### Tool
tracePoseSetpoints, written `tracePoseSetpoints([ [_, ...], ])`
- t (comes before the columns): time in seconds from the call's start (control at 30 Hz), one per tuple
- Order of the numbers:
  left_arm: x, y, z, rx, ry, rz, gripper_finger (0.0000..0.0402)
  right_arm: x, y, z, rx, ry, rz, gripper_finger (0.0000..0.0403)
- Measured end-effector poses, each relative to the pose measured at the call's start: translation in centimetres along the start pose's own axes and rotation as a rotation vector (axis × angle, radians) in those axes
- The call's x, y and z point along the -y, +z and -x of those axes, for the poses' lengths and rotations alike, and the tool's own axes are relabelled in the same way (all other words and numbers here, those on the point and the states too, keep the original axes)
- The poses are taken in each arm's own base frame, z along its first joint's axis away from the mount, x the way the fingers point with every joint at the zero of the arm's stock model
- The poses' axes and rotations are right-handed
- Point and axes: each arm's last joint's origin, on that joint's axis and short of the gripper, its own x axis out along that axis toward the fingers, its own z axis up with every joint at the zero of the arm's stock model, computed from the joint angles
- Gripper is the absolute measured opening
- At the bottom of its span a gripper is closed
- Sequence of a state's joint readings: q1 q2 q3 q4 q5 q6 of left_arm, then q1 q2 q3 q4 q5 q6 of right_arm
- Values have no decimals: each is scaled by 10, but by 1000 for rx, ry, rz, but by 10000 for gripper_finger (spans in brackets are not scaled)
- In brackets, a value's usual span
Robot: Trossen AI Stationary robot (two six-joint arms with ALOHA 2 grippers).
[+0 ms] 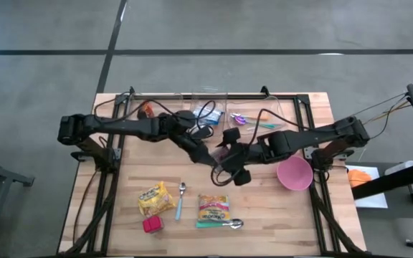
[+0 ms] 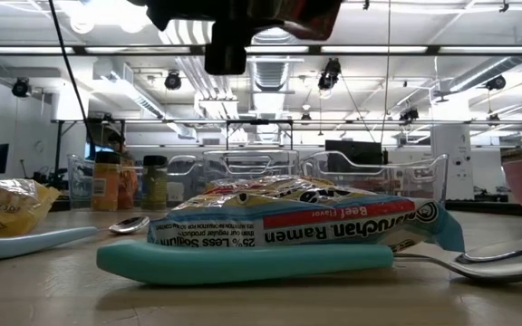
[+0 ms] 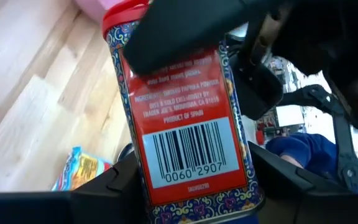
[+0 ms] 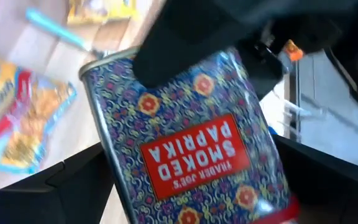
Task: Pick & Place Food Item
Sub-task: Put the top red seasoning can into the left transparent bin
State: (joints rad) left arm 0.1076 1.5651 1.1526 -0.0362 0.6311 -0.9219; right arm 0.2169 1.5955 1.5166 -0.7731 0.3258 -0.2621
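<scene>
A smoked paprika tin (image 1: 222,151), patterned blue and red with a red lid, hangs in the air over the middle of the table between my two grippers. My left gripper (image 3: 194,183) reaches in from the table's left and is shut on the tin's base end. My right gripper (image 4: 191,171) comes from the table's right, slanting down. It is open, with its fingers on either side of the tin's lid end (image 4: 278,211). In the low view only the tin's underside (image 2: 302,14) and dark gripper parts show at the top. My left gripper pinches the tin's base end (image 3: 157,190) between its two fingers (image 3: 104,186), one on each side of the barcode face. It comes from the table's left, pointing a little downward, along the tin's length. The tin is lifted clear of the table, lid end away from this gripper. My right gripper has its fingers (image 4: 73,177) close beside the tin's lid end; I cannot tell whether they touch it.
Near the front lie a yellow packet (image 1: 155,199), a small red item (image 1: 152,225), a spoon (image 1: 181,201), a ramen packet (image 1: 213,208) and a teal-handled spoon (image 1: 221,224). A pink bowl (image 1: 295,173) stands at the right, and clear bins (image 1: 206,107) at the back.
</scene>
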Motion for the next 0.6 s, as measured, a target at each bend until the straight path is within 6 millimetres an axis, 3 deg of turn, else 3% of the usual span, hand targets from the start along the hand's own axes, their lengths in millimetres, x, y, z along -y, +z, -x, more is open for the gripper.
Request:
tracePoseSetpoints([
  [0.3,9,12,24,126,2,-95,213,12,-1,27,66,-62,-231,380],
  [0.6,12,12,26,99,-43,-140,213,14,3,31,118,-68,-179,379],
])
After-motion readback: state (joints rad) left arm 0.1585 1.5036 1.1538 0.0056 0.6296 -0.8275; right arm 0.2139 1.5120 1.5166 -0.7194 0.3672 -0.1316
